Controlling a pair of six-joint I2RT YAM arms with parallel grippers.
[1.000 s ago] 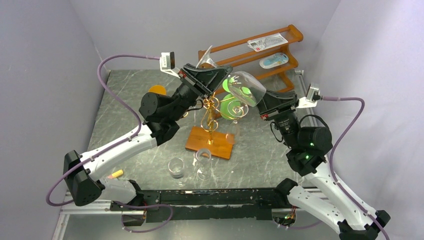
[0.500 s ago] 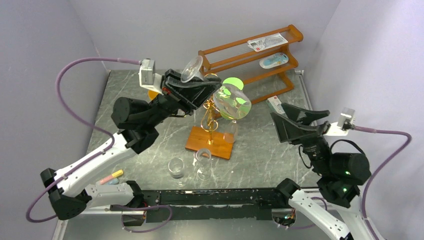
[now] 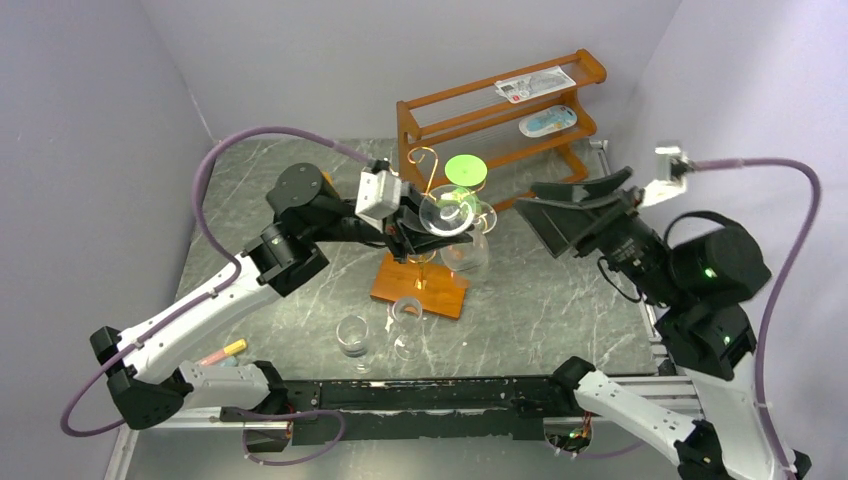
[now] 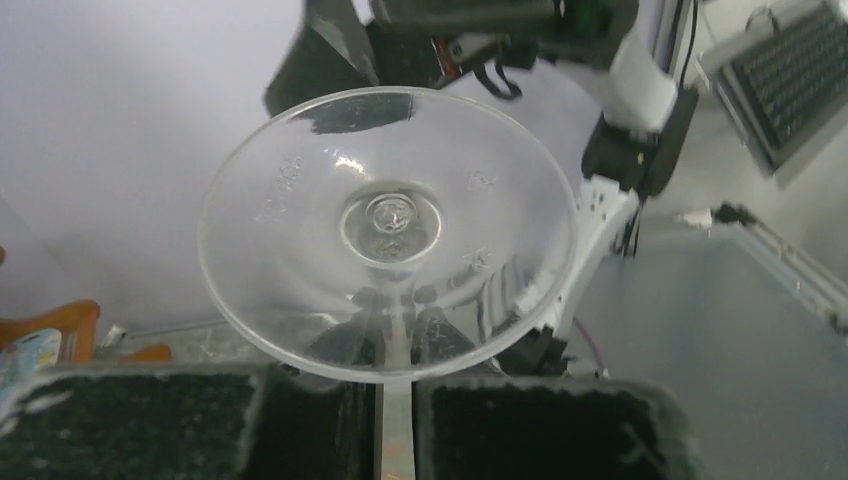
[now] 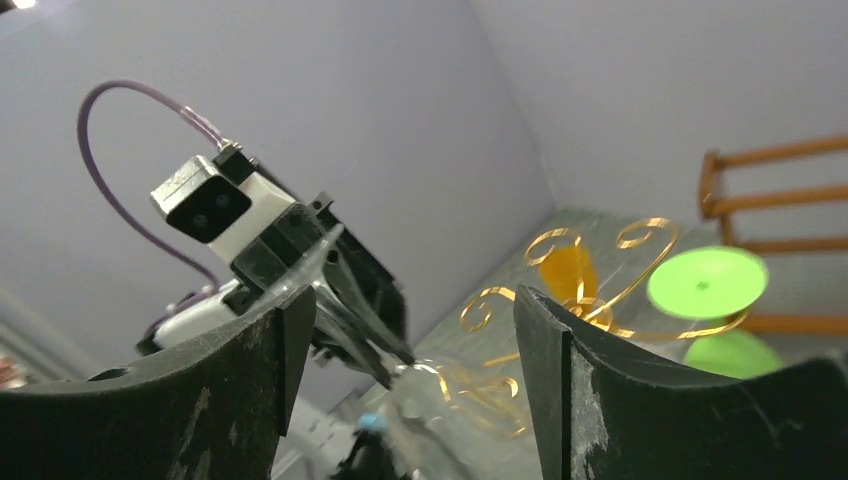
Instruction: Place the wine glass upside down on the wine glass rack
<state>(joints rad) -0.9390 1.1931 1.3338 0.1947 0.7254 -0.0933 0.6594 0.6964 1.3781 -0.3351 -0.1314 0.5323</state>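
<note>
Item: clear stemmed wine glass [image 3: 447, 210] [image 4: 390, 230], inverted, round foot uppermost and bowl hanging below. It is carried above the grey marbled table [image 3: 530, 300] at the crown of the gold wire wine glass rack [image 3: 425, 288] [image 5: 600, 275], which has curled scroll arms and a flat orange-brown wooden base. Holder: left gripper [image 3: 408, 228] [image 4: 397, 432], black padded fingers [image 4: 130, 425] clamped on the stem just under the foot, reaching in from 9 o'clock of the rack post. Governing relation: the glass lies at about 3 o'clock from that gripper, long axis near upright with the bowl leaning toward 5 o'clock. The foot overlaps the upper scrolls in the overhead view; whether it touches a wire cannot be told. Judgement: the stem likely needs to slide sideways into a scroll slot so the foot rests on the wire. The left arm is the nearer and the only one loaded. Right gripper [image 3: 545, 212] [image 5: 405, 330]: jaws spread wide, nothing between them, well apart at 3 o'clock of the rack and facing it. Adjacent: green-footed glass [image 3: 463, 168] [image 5: 705, 280], apparently hung on the rack at 12 o'clock, near the carried foot and a likely collision risk. Beyond: brown three-tier wooden shelf [image 3: 500, 110] at 1 o'clock; two clear glasses [image 3: 352, 335] standing on the table at 6 o'clock of the base.
</note>
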